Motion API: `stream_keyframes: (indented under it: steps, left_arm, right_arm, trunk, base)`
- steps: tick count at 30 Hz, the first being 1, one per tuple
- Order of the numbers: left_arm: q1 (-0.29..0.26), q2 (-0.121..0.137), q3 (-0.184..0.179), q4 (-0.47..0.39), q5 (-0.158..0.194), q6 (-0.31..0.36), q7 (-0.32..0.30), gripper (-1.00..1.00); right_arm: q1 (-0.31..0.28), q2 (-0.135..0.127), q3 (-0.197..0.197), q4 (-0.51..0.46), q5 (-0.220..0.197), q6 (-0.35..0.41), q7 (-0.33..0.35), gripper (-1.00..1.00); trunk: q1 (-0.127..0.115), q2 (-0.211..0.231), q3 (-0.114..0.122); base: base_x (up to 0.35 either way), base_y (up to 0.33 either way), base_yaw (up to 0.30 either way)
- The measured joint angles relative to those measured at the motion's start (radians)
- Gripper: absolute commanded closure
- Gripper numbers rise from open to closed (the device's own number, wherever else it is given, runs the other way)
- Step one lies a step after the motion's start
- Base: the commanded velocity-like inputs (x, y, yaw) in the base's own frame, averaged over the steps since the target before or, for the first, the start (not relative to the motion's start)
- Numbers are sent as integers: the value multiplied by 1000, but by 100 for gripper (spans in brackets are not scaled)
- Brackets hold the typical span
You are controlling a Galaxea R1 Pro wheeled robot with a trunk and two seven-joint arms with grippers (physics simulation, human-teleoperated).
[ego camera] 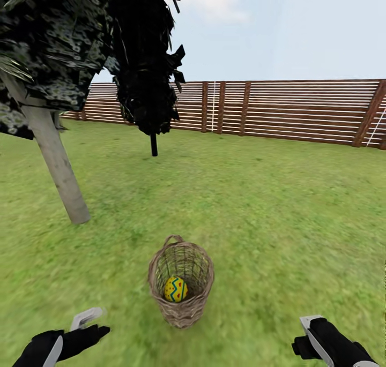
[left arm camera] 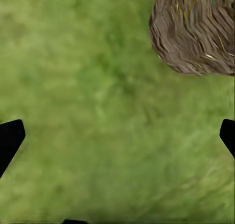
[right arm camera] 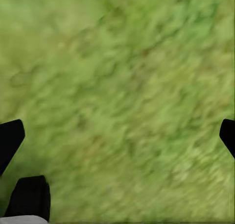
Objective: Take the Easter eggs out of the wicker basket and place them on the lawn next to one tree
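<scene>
- The wicker basket (ego camera: 181, 281) stands on the lawn (ego camera: 279, 211), ahead between both grippers, holding one visible Easter egg (ego camera: 175, 289).
- Left gripper (left arm camera: 117, 136) and right gripper (right arm camera: 117, 136) fingers spread wide, empty.

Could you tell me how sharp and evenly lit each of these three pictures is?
Head view: even daylight, no cast shadows, basket and egg fairly sharp, fence bowed by the lens. Left wrist view: basket weave smeared. Right wrist view: grass blurred, flat light.
</scene>
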Motion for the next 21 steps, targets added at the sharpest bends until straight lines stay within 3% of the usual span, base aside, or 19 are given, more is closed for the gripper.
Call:
stream_keyframes:
  steps: [1,4,5,7,9,10,12,14,21]
  left_arm:
    - [0,8,4,0,1,3,-1,-100]
    - [0,30,7,0,0,10,5,-100]
    - [0,47,7,-2,0,10,4,-100]
    - [0,85,10,-4,0,10,4,-100]
    - [0,108,10,-6,0,10,7,-100]
    - [0,117,10,-7,-2,10,8,-100]
    - [0,138,10,-6,-5,16,8,-100]
    - [0,158,10,-7,-5,79,8,-100]
    - [0,159,6,-7,-4,103,4,-100]
  right_arm:
    - [0,0,1,-17,0,1,0,-100]
    - [0,41,13,-68,7,10,-3,-100]
    - [0,42,14,-70,19,34,0,-100]
    - [0,12,-2,-113,-10,99,2,-100]
    - [0,22,0,-166,-30,121,2,-100]
    - [0,39,11,-170,-31,142,2,-100]
    - [0,38,21,-191,-43,199,74,-100]
    - [0,46,42,-213,-24,215,135,-100]
    - [0,4,25,-209,-15,210,147,-100]
  trunk:
    - [-4,7,3]
    - [-15,28,13]
    - [-19,35,16]
    - [-27,49,22]
    - [-35,63,28]
    - [-38,70,31]
    - [-46,84,37]
    - [-54,98,43]
    - [-81,147,65]
  base:
    - [-243,199,0]
    - [-215,179,0]
    - [-203,168,0]
    - [-200,161,0]
    - [-183,143,0]
    - [-123,95,0]
    - [-47,36,0]
    - [-8,6,0]
    - [-1,0,0]
